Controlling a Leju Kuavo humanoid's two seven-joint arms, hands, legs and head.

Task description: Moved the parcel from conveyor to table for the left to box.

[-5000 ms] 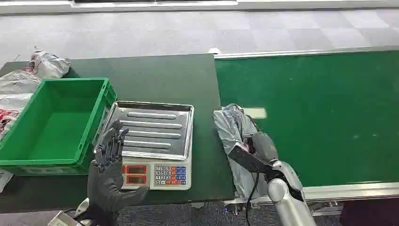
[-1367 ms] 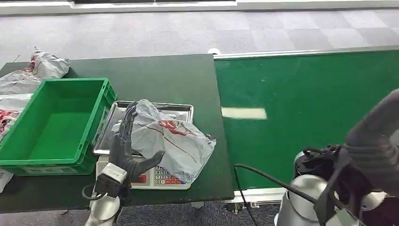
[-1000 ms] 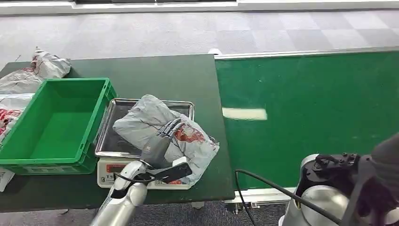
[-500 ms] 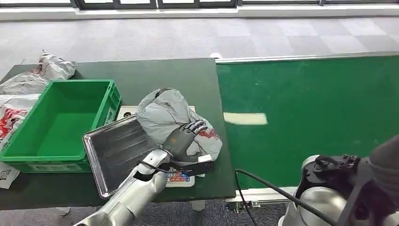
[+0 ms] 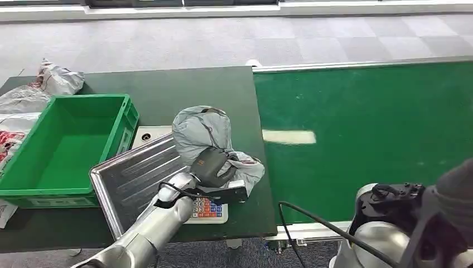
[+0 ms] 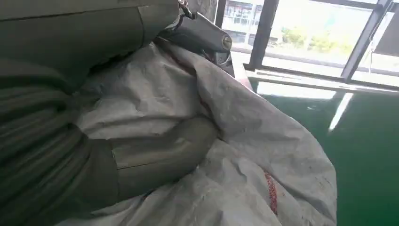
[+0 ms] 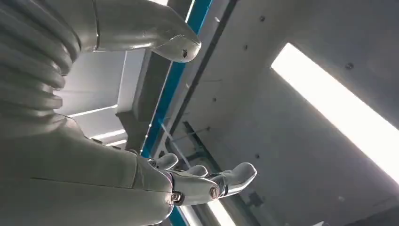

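Tray [image 5: 131,181] newly askew; crumpled grey parcel [image 5: 206,131] in left hand [image 5: 211,166], right hand [image 7: 141,141] spread

The parcel [image 5: 207,135] is a crumpled grey plastic mailer with red markings, bunched and raised at its far end, lying over the scale's tilted steel tray [image 5: 131,178] on the dark tabletop [image 5: 184,89], near the green box [image 5: 67,145].

Parcel [image 5: 207,134] on scale [image 5: 209,209], right of crate [image 5: 125,114]
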